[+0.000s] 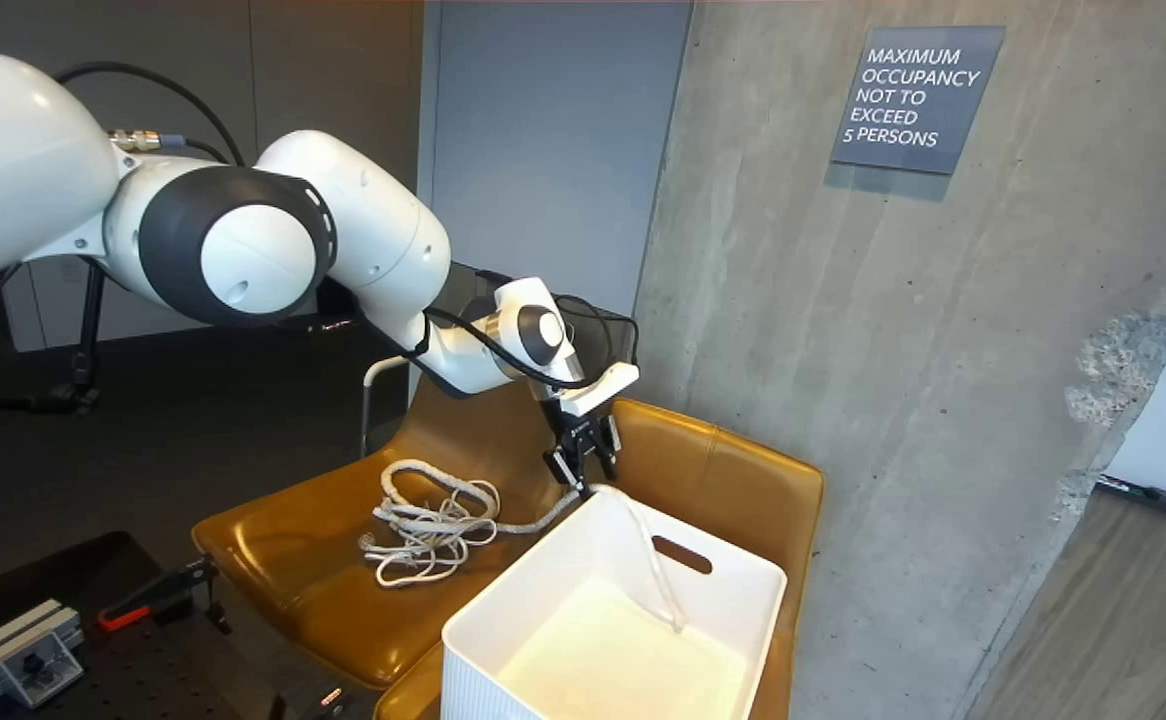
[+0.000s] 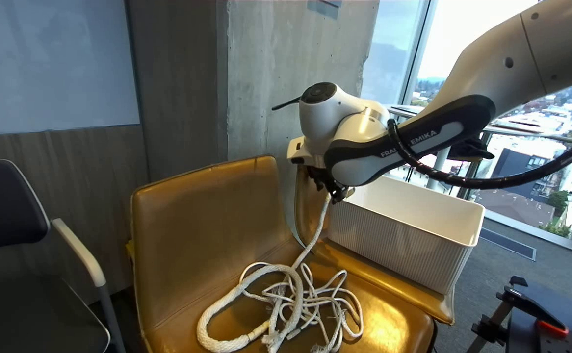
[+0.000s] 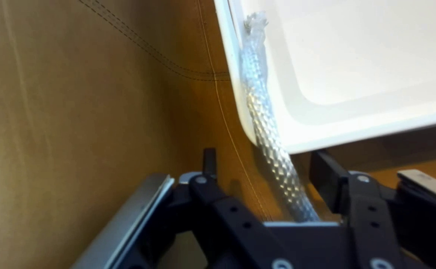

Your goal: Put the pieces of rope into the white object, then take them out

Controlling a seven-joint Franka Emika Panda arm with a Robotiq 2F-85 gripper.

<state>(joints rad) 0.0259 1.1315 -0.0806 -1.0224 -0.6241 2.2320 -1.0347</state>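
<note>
The white box [image 1: 633,660] stands open on a tan chair and also shows in the wrist view [image 3: 356,56]. A thick white rope [image 3: 268,127] runs over the box's near corner. Its frayed end lies inside against the wall. The rest of it runs back to a pile of white rope [image 1: 433,525] on the seat beside the box. Thinner rope pieces [image 2: 337,304] lie tangled in that pile. My gripper [image 3: 268,172] is open just outside that corner. The rope passes between its spread fingers, apart from both. In both exterior views the gripper [image 1: 588,468] is low at the box's rim [image 2: 334,193].
The tan chair backs [image 2: 212,240] rise close beside the gripper and box. A concrete wall [image 1: 893,350] stands behind them. A dark table with a red-and-black tool [image 1: 148,600] stands in front. Another dark chair [image 2: 6,206] stands off to the side.
</note>
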